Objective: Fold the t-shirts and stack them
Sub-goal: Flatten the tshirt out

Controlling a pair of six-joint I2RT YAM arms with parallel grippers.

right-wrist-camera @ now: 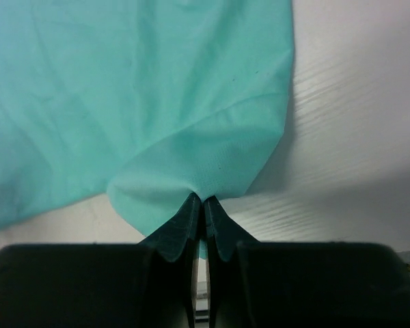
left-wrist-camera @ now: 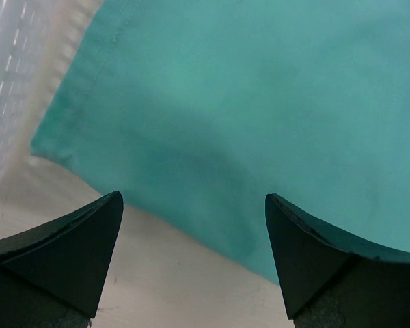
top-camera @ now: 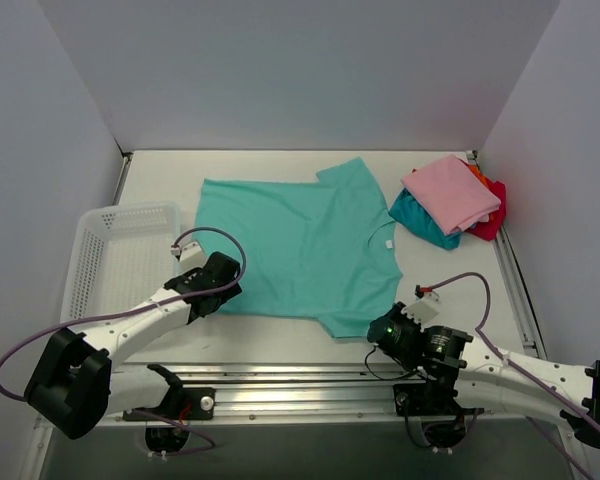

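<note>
Two arms: how are they posed?

Both reach in low from the near edge of the surface (top-camera: 270, 335). The left arm (top-camera: 130, 325) angles toward the right, and the left fingers (top-camera: 222, 288) stand wide apart over the near left corner of the teal-green t-shirt (top-camera: 295, 250). I cannot tell whether they touch the cloth. The right arm (top-camera: 520, 375) bends in toward the left, with the right fingers (right-wrist-camera: 203, 208) pinched tight on the edge of the near sleeve, the cloth puckered at their tips.

Which way does that shirt lie?

Flat, spread over the middle of the surface. Its long axis runs left to right, with the hem toward the left edge and the collar toward the right edge. One sleeve points to the far edge and the other to the near edge.

And the others?

Folded and piled in the far right corner, near the collar end. The pink t-shirt (top-camera: 450, 190) is on top and the teal-blue t-shirt (top-camera: 420, 218) is under it. The red t-shirt (top-camera: 492, 222) and orange t-shirt (top-camera: 483, 178) show at the right side. A white basket (top-camera: 120, 255) sits along the left edge, close to the hem.
</note>
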